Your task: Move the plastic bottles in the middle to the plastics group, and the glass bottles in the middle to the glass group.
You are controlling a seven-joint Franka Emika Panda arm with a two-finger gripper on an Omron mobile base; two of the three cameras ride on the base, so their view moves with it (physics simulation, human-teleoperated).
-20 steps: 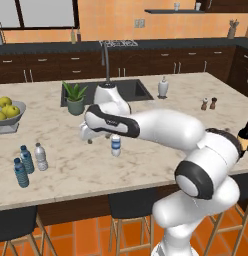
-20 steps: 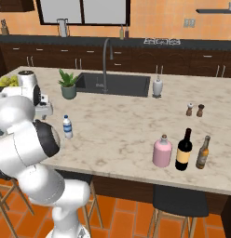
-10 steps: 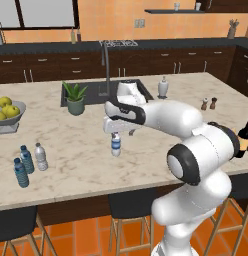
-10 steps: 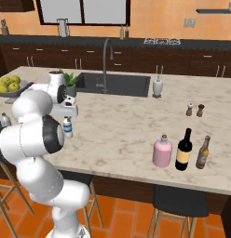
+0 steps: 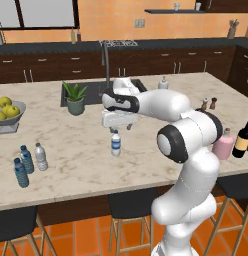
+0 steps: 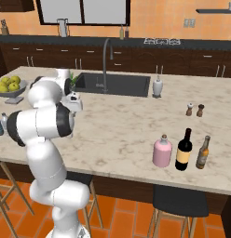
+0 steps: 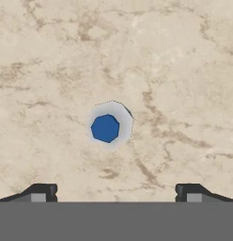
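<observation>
Gripper point(image 5: 117, 128) hangs directly above the blue-labelled water bottle point(image 5: 116, 143), fingers spread wide and holding nothing; in the hand view the fingertips point(image 7: 41, 192) sit at 7 and 5 o'clock with the bottle's cap at centre on the marble counter point(image 5: 86, 155). From that bottle, the plain clear bottle point(image 5: 41, 156) and two blue-capped bottles point(image 5: 23, 166) stand well apart at 9 o'clock. The pink bottle point(image 5: 222, 144) sits at 3 o'clock, just beside the wine bottle point(image 5: 243, 138).
</observation>
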